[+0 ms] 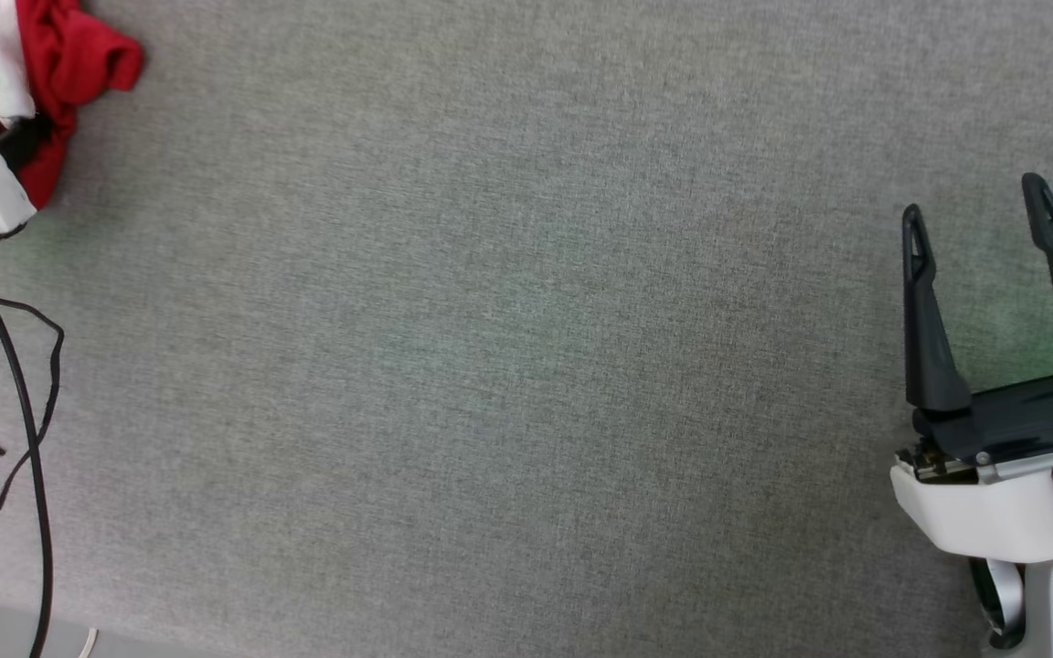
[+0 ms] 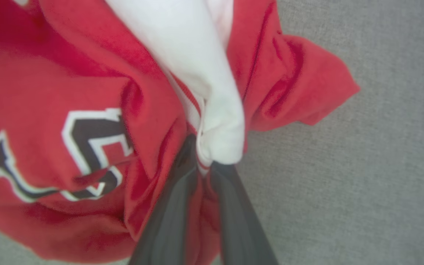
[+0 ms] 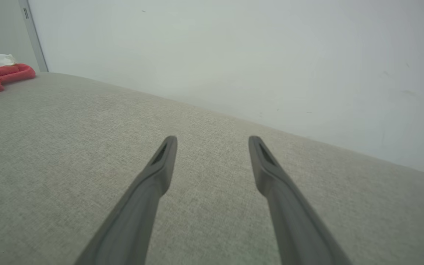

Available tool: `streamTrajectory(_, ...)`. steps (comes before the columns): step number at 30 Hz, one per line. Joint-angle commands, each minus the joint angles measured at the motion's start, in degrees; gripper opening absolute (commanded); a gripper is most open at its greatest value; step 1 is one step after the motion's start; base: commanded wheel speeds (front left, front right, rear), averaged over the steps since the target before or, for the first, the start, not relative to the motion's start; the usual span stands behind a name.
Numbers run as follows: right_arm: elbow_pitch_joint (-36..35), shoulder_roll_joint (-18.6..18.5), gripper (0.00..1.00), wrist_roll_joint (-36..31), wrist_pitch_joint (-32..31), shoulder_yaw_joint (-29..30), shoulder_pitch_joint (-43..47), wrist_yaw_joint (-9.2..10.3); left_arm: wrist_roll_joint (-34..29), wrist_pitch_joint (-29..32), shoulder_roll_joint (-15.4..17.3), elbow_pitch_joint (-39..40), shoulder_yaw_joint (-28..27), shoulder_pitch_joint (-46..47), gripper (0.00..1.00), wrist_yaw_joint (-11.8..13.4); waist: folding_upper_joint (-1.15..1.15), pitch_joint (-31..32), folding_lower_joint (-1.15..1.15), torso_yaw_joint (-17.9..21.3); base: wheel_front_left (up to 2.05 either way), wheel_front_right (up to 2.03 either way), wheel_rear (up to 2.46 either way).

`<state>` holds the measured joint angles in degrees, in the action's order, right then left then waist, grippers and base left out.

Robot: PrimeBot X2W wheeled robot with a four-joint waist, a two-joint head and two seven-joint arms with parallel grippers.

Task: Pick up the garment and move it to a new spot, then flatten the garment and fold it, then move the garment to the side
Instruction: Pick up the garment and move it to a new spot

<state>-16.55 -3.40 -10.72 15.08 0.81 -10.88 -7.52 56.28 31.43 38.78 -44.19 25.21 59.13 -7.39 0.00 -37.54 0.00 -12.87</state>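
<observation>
Crumpled red garment [image 2: 42, 81], white sleeve, black white-edged lettering, pinched by left claw [image 2: 206, 163]; right claw [image 3: 212, 141] spread.

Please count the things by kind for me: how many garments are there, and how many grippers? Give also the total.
garment: 1
grippers: 2, the left gripper shut on the garment, the right gripper open over the grey surface
total: 3
</observation>
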Motion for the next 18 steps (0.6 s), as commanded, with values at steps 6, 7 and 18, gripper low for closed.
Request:
streamTrajectory(6,1.6,0.2,1.0,1.2,0.1,-0.9,-0.2,0.06,-2.0,-7.0,3.0,3.8,4.4,1.9,0.0,0.0,0.0,4.8,0.0,-0.3,0.0,0.0,0.0)
streamTrajectory(7,1.9,0.3,1.0,1.5,0.1,-0.9,-0.1,0.06,-2.2,-7.7,3.4,4.6,5.4,2.1,0.0,0.0,0.0,5.7,0.0,-0.3,0.0,0.0,0.0)
streamTrajectory(18,4.2,0.6,1.0,5.7,0.1,-0.8,1.5,0.06,-5.2,-12.4,3.3,15.7,17.4,6.6,0.0,0.0,0.0,14.2,0.0,1.0,0.0,0.0,0.0)
